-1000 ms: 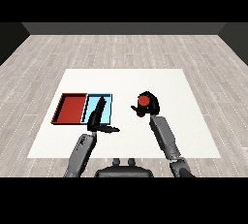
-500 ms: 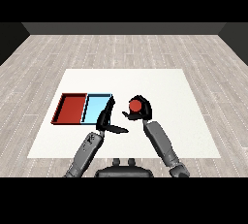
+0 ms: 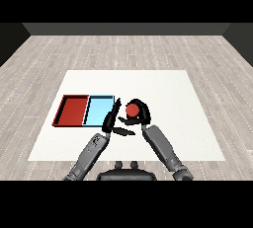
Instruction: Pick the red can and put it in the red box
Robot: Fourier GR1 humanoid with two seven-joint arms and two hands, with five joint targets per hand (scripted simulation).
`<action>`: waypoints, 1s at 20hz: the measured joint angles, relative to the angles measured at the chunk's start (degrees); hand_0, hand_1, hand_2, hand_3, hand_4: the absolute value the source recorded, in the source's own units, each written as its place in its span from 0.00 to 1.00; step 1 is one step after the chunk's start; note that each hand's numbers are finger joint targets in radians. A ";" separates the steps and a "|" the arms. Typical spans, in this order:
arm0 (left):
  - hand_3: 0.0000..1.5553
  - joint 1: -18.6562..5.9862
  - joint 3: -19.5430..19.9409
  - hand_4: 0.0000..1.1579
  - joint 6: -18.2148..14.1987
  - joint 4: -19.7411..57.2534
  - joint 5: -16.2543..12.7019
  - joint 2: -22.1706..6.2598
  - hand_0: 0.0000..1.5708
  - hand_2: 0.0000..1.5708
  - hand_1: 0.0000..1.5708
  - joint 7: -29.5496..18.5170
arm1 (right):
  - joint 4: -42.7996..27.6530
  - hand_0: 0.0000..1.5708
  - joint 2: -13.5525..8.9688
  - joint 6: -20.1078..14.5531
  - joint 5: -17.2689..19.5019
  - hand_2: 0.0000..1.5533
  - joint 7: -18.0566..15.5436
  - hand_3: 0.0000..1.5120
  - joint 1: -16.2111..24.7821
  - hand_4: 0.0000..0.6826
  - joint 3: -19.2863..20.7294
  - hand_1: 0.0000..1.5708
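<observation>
Since the earlier frame, right hand (image 3: 140,112) and can (image 3: 132,109) have travelled leftward, toward the trays; left hand (image 3: 112,119) has also shifted right to meet them.

Right hand: fingers curled round the can, grasping it. Can appears lifted off the table (image 3: 173,98), though height is hard to judge from this angle.

Left hand: fingers straight, released, holding nothing; it stands just beside the can, over the blue tray's (image 3: 98,109) right edge.

Outward: blue tray lies between the can and the red tray (image 3: 71,111), which holds nothing.

Progress: pick looks done, carry under way. Left to do: pass over the blue tray, lower into the red one, let go.
</observation>
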State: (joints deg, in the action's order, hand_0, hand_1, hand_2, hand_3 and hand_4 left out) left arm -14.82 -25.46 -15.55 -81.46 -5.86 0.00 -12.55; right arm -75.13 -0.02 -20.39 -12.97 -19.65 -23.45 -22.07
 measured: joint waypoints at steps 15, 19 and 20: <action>0.00 -6.96 -1.74 0.00 -2.16 6.57 -1.39 -0.16 0.00 0.00 0.00 1.65 | -0.88 0.93 -0.08 -4.11 -4.29 0.93 -0.74 0.92 -2.64 0.86 -7.30 0.93; 0.00 -8.40 -2.77 0.00 -4.49 7.28 -3.18 -0.68 0.00 0.00 0.00 -0.01 | -1.19 0.93 -0.48 -5.72 -5.53 0.94 -0.03 0.93 -3.94 0.77 -8.20 0.93; 0.00 -8.91 -2.69 0.20 -4.86 7.80 -3.59 -0.69 0.00 0.00 0.00 -0.59 | -0.92 0.94 -0.51 -5.91 -5.58 0.94 -0.06 0.93 -4.36 0.75 -8.09 0.94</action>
State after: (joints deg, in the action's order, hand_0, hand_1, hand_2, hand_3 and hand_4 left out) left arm -23.73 -28.14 -20.41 -73.65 -9.45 -0.70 -13.14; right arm -76.05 -0.53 -26.29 -18.55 -19.71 -27.81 -30.16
